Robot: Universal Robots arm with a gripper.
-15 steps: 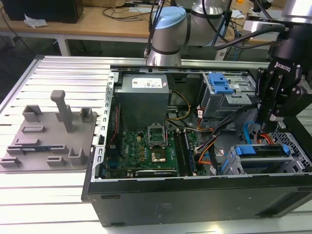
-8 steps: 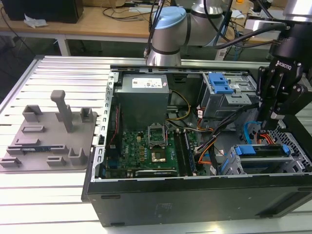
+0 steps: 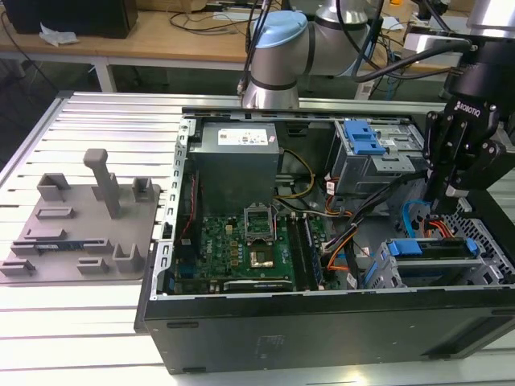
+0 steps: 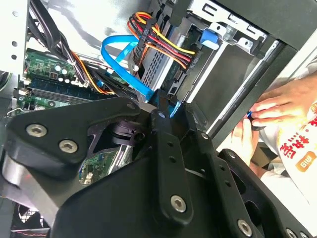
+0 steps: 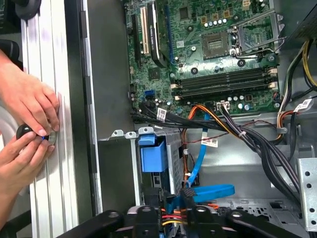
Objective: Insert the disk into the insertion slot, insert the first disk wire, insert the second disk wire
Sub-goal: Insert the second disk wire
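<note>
The open computer case (image 3: 322,241) is seen lying on its side on the slatted table (image 3: 96,121), with the motherboard (image 3: 249,249) in its middle. At the exterior view's right, the drive cage (image 3: 483,257) sits in the near corner of the case, and the disk (image 3: 430,248) in its blue carrier is already seated in it, its long axis running across that view.

The gripper (image 3: 441,197) is held directly above the cage's inner end, pointing down. In the second wrist view the fingers (image 4: 166,144) are closed on the connector end of the blue wire (image 4: 133,74), whose loop rises away from the tips; the multicoloured power wire (image 4: 163,42) is seen already plugged into the disk's back. So the remaining socket is judged to lie straight beyond the fingertips, close by, along the gripper's own axis.

A person's hands (image 5: 25,129) rest on a small knob at the table edge, well apart from the cage.
</note>
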